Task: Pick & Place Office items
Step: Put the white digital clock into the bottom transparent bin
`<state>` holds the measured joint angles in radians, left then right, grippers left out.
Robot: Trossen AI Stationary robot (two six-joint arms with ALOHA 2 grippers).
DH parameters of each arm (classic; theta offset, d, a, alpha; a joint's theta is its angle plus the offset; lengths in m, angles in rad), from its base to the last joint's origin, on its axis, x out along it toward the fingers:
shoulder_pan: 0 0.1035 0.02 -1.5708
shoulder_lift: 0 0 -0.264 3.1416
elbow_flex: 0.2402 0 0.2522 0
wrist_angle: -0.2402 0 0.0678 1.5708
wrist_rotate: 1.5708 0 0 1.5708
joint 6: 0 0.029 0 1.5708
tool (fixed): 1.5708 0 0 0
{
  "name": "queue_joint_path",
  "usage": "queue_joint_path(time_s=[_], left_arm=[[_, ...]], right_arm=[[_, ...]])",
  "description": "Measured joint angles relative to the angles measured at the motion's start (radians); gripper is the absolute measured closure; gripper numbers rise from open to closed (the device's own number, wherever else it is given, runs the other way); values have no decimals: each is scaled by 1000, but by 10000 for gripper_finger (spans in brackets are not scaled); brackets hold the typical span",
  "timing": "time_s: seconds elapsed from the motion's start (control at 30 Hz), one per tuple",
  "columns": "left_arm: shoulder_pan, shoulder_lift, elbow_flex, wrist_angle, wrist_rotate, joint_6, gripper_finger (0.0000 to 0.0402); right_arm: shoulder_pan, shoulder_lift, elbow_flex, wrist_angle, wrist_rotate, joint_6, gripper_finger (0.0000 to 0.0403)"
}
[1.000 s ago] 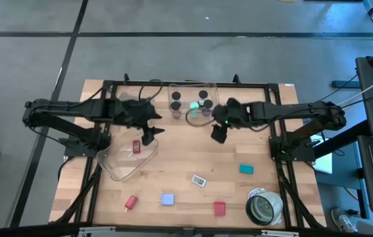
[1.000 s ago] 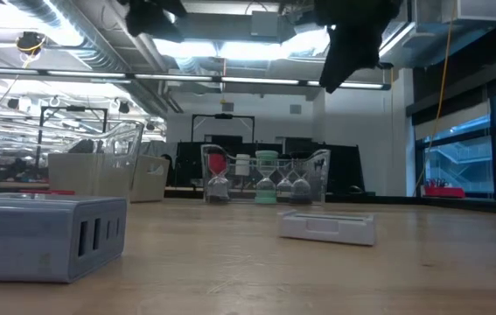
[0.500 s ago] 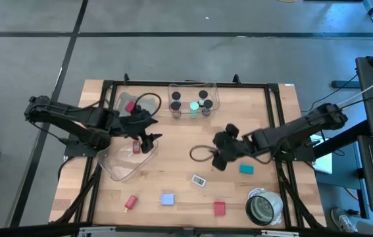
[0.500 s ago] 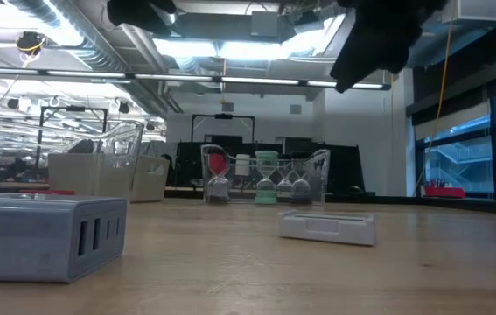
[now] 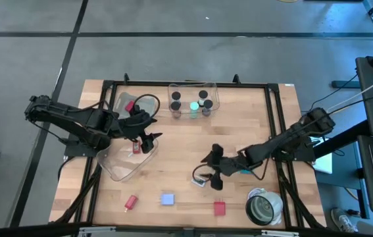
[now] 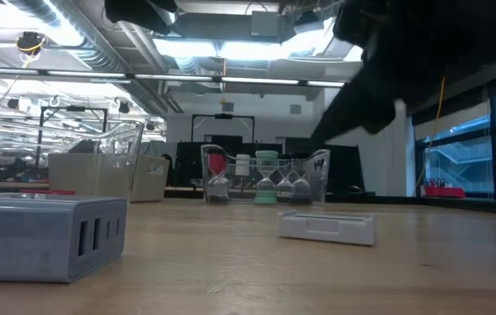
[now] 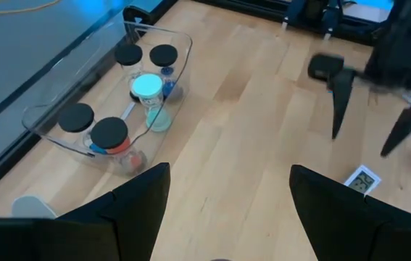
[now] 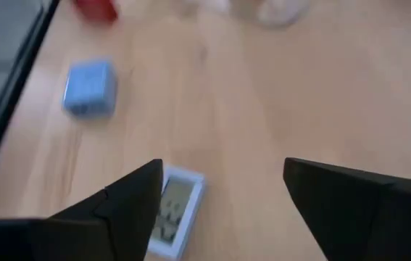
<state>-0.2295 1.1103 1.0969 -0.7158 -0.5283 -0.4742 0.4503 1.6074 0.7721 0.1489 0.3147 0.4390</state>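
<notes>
My right gripper (image 5: pixel 208 174) is open and empty, just above the white tag (image 5: pixel 199 180) at the table's middle near side. In the right wrist view the tag (image 8: pixel 171 211) lies flat beside one finger of my right gripper (image 8: pixel 223 210). My left gripper (image 5: pixel 149 141) is open and empty over the left clear bin (image 5: pixel 117 164), which holds a red piece (image 5: pixel 135 147). A blue block (image 5: pixel 167 199), a red block (image 5: pixel 219 209), a small red piece (image 5: pixel 131 202) and a teal block (image 5: pixel 246 169) lie on the table. Black-capped cylinders and a cyan-capped hourglass (image 7: pixel 147 85) stand in the far bin (image 5: pixel 193 100).
The large grey-white open container stands at the near right corner, close to the right arm. The dark frame rails (image 5: pixel 279 131) run along the table's sides. Bare wood (image 5: pixel 179 141) lies between the far bin and the tag.
My right gripper has swung from beside the far bin toward the table's near edge and down, ending over the white tag, still open. My left gripper has stayed nearly in place over the left bin. No item has moved.
</notes>
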Motion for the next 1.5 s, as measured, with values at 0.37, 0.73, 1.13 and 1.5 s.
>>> queue_joint_path(time_s=[0.37, 0.73, 1.13, 1.5], left_arm=[[0, 0, 0, -3, 4, -40, 121], [0, 0, 0, -3, 5, -63, 121], [0, 0, 0, -3, 5, -63, 121], [0, 0, 0, -3, -1, -60, 121]], right_arm=[[6, 226, 23, 235, -154, -176, 83], [96, 255, 55, 228, 23, -157, 83], [98, 255, 55, 43, 111, 54, 83], [98, 255, 81, 62, 62, 112, 83]])
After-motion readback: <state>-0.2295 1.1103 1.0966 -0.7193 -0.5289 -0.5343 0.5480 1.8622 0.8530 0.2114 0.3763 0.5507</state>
